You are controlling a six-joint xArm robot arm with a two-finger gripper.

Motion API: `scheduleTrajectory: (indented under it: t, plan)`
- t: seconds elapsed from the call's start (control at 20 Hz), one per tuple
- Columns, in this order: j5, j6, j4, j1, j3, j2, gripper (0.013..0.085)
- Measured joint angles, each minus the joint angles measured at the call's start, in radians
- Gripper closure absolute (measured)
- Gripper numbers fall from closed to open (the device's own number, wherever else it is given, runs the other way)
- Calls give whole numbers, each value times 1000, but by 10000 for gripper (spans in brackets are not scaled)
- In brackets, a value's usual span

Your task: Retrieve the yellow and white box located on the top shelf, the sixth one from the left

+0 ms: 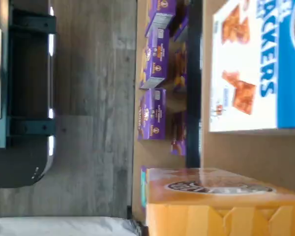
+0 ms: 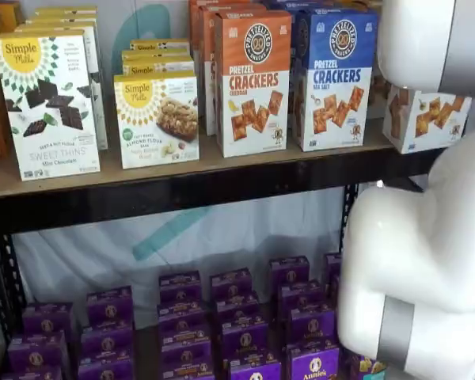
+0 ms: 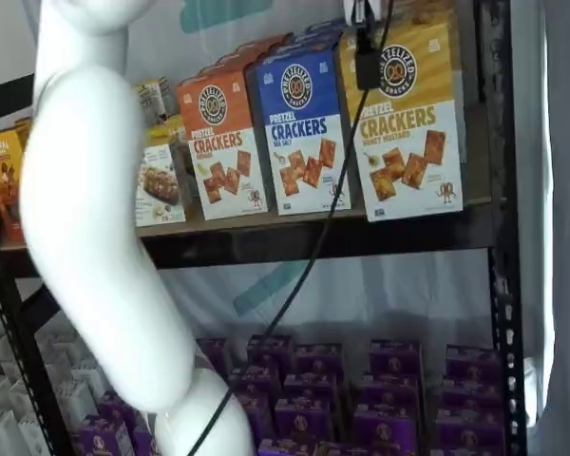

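The yellow and white box (image 3: 404, 123) stands upright at the right end of the top shelf (image 3: 361, 237), next to a blue pretzel cracker carton (image 3: 304, 128). In a shelf view only its white lower part (image 2: 423, 119) shows past the arm. In the wrist view its yellow top with the round dark logo (image 1: 221, 196) is close by. My gripper (image 3: 366, 57) hangs from the top edge right in front of the box's upper left part, with a cable beside it. Only a black piece shows, with no plain gap, so I cannot tell whether it is open or shut.
An orange pretzel carton (image 2: 252, 79) and white Simple Mills boxes (image 2: 51, 103) stand further left on the top shelf. Several purple boxes (image 2: 237, 317) fill the lower shelf. The white arm (image 3: 95, 209) fills the left of a shelf view. A black upright (image 3: 494, 190) stands right of the yellow box.
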Motion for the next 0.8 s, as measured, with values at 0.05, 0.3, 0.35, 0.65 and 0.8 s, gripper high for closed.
scheduleTrajectory:
  t: [0.05, 0.3, 0.35, 0.65, 0.8]
  plan:
    - [4, -5, -4, -4, 18, -19, 410]
    - [38, -22, -15, -20, 91, -98, 410]
    - [43, -22, -19, -19, 104, -112, 410]
    - [51, -9, -39, 3, 183, -183, 410]
    - [43, 2, -42, 16, 223, -213, 410]
